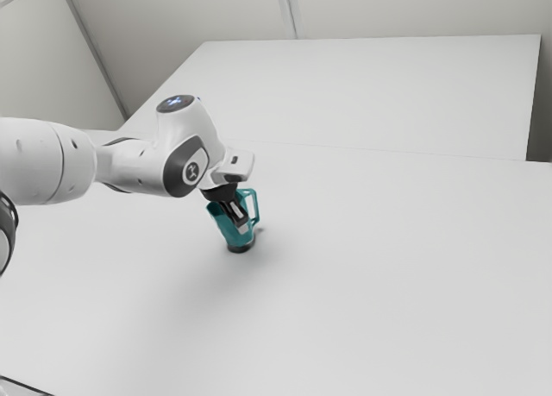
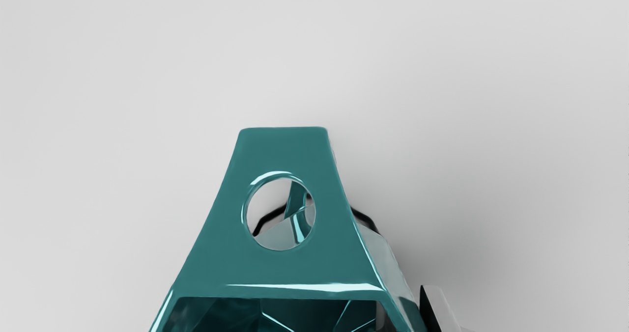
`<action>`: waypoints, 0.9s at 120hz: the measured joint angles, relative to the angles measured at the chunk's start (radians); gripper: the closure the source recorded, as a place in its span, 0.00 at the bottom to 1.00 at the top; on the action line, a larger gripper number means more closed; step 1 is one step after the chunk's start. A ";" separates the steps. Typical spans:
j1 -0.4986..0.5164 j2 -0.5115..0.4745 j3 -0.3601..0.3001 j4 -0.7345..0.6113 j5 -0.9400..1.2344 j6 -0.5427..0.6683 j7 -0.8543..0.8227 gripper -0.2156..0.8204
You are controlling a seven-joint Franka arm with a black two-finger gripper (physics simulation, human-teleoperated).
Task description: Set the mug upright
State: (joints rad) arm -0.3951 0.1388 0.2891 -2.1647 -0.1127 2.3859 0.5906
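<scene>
The gripper (image 1: 241,227), whose clamping state I cannot tell, is reaching down at the teal mug (image 1: 232,237), which is leaning toward the exterior view's left.

In the exterior view, the gripper (image 1: 241,227) is covering one part of the mug (image 1: 222,223). The arm (image 1: 73,163) is going out past the exterior view's left edge, and the lower edge is cutting the counter (image 1: 388,284). In the wrist view, the handle (image 2: 221,253) is hiding much of the dark bottom (image 2: 366,218), and the lower edge is cutting off the mug's opening (image 2: 295,317).
</scene>
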 joint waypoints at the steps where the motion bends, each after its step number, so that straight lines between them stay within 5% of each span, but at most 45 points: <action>1: 0.000 0.000 0.000 0.000 -0.001 0.000 0.000 0.94; 60: 0.000 -0.004 -0.001 0.002 -0.024 -0.001 0.002 0.42; 108: -0.003 -0.074 -0.021 0.070 -0.019 -0.050 -0.017 0.25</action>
State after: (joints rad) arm -0.3977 0.0646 0.2685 -2.0943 -0.1314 2.3354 0.5735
